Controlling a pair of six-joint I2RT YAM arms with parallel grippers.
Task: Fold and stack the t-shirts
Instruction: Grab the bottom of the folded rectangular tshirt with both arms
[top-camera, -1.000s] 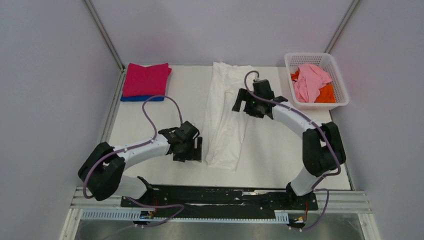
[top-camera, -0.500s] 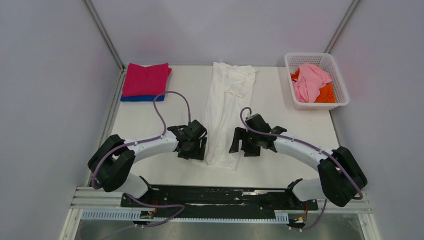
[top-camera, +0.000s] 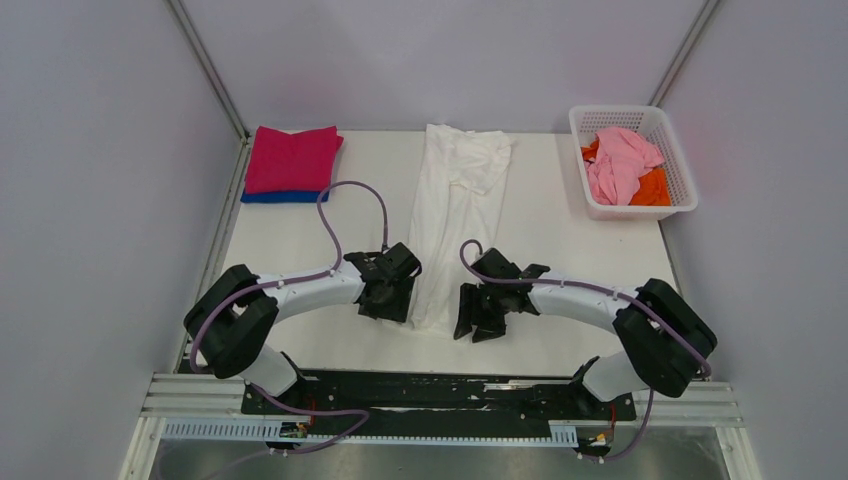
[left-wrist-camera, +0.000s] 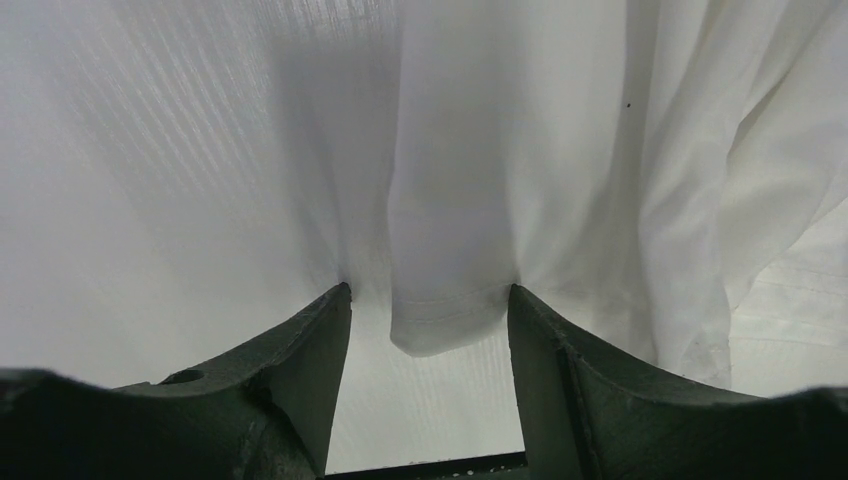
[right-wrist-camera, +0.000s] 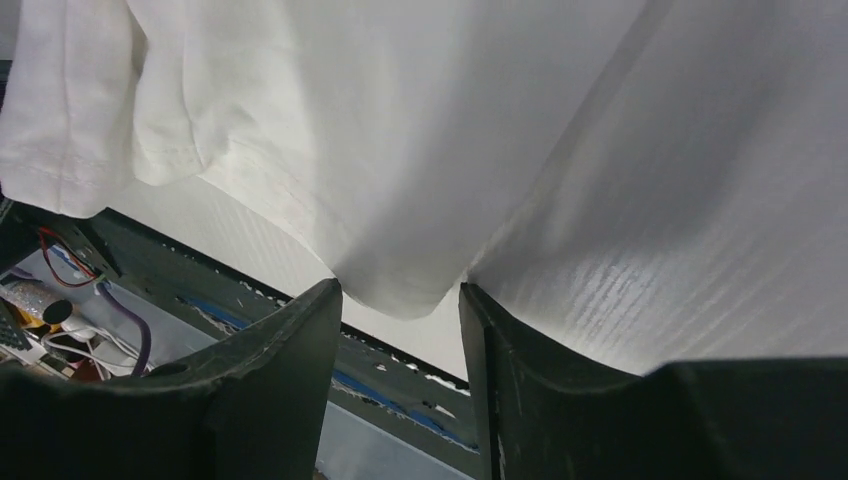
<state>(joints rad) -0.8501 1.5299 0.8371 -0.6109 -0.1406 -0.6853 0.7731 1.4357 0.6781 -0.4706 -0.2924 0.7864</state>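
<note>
Hem first, for it lies nearest you: the near hem (left-wrist-camera: 447, 322) of the white t-shirt (top-camera: 455, 200), which runs as a long narrow strip down the middle of the table (top-camera: 560, 260), stops just short of the table's near edge, and both grippers are down on it; the left gripper (top-camera: 397, 300) stands with jaws apart astride the left corner, a gap showing beside the cloth, nothing pinched; the right gripper (top-camera: 472, 322) is likewise parted around the right corner, cloth filling the space but not visibly squeezed; your likeliest trouble is a pinch that takes only the top layer, so the lengthwise fold would fall open on the lift; a second is one side biting before the other, which would skew the strip; the right corner sits almost over the table's lip above the black base plate (top-camera: 440, 392), so a finger could slip off there; bare table lies on both sides of the strip for carrying the hem away from you; further out, the magenta t-shirt (top-camera: 292, 158) rests on the blue t-shirt (top-camera: 285, 197) at the far left corner; the basket (top-camera: 618, 111) at far right holds the pale pink t-shirt (top-camera: 620, 165) and the orange t-shirt (top-camera: 652, 188); walls stand close on either flank.
</note>
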